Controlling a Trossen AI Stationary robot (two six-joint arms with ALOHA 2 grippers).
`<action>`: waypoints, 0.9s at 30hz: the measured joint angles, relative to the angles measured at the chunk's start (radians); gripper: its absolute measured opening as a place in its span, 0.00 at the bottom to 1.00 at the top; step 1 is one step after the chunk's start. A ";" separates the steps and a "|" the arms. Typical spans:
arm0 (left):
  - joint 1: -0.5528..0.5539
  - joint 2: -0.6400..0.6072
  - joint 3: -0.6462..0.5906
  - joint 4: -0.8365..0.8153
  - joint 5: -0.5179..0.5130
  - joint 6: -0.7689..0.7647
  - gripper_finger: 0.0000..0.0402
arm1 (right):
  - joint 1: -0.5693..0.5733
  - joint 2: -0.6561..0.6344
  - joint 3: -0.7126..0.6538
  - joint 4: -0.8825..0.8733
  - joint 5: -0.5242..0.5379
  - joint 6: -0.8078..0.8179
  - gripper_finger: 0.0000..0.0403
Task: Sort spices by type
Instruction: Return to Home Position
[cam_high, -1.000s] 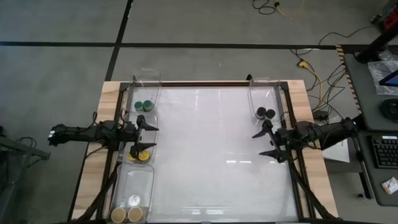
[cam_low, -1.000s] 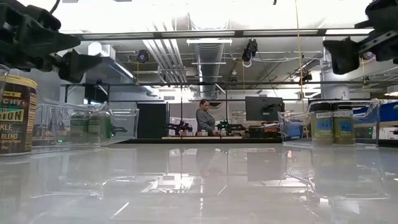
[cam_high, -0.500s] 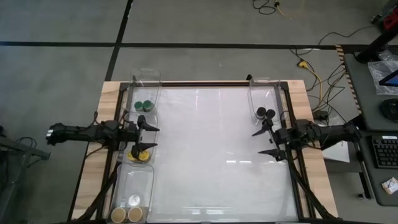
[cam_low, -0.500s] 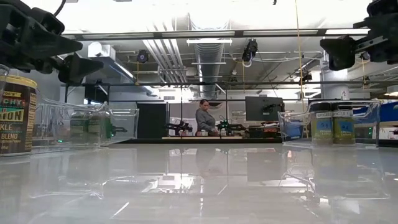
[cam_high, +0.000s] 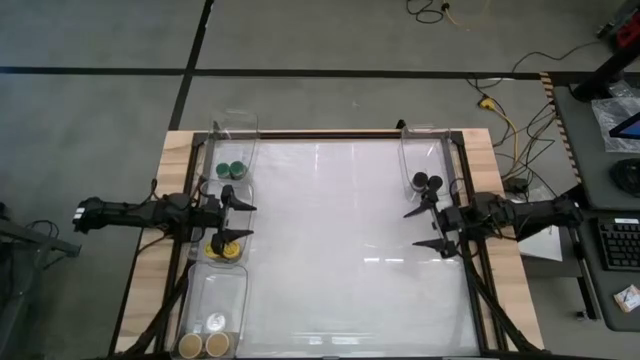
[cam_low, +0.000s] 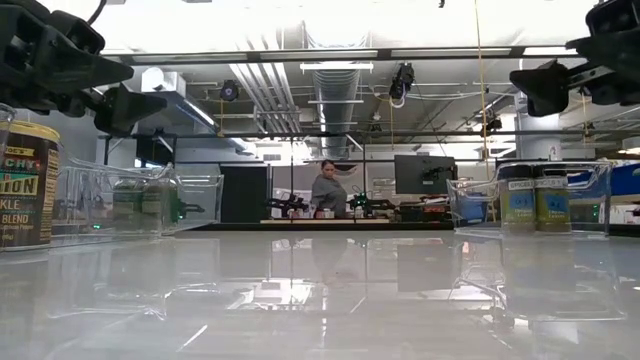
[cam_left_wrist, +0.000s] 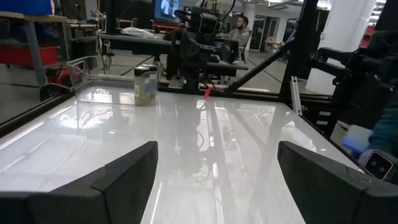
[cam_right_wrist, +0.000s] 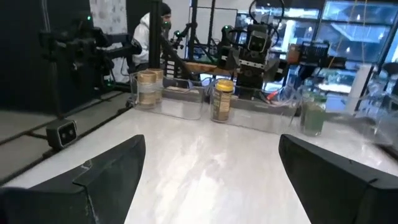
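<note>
The white, glossy tabletop (cam_high: 340, 270) carries four clear bins (cam_high: 222, 285): three in a row down its left edge and one by its far-right corner. The left arm (cam_high: 130, 212) reaches in across the left edge and the right arm (cam_high: 530, 212) across the right edge, each about midway along and raised above the surface.

The left tool (cam_high: 240, 220) hangs over the middle bin of the left row, its fingers spread wide and holding nothing. The right tool (cam_high: 414, 229) hangs just inside the right edge, near the far-right bin, also spread wide and empty.

The spices all stand inside the bins. Two green-lidded jars (cam_high: 231, 169) stand side by side in the bin at the far-left corner. Two yellow-lidded jars stand in the middle left bin, just beside the left tool's nearer finger. Two tan-lidded jars (cam_high: 216, 345) stand together at the near end of the bin at the near-left corner. Two black-lidded jars (cam_high: 427, 182) stand in the far-right bin.
</note>
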 joint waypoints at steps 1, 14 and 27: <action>0.000 0.000 0.000 0.000 0.000 0.000 0.79 | 0.000 0.000 0.000 0.000 0.000 0.024 0.90; 0.000 0.000 0.000 0.000 0.001 0.000 0.79 | 0.000 0.000 0.000 0.000 0.000 0.243 0.90; 0.000 0.000 0.001 0.000 0.002 0.000 0.79 | 0.000 0.000 0.000 0.000 0.000 0.242 0.90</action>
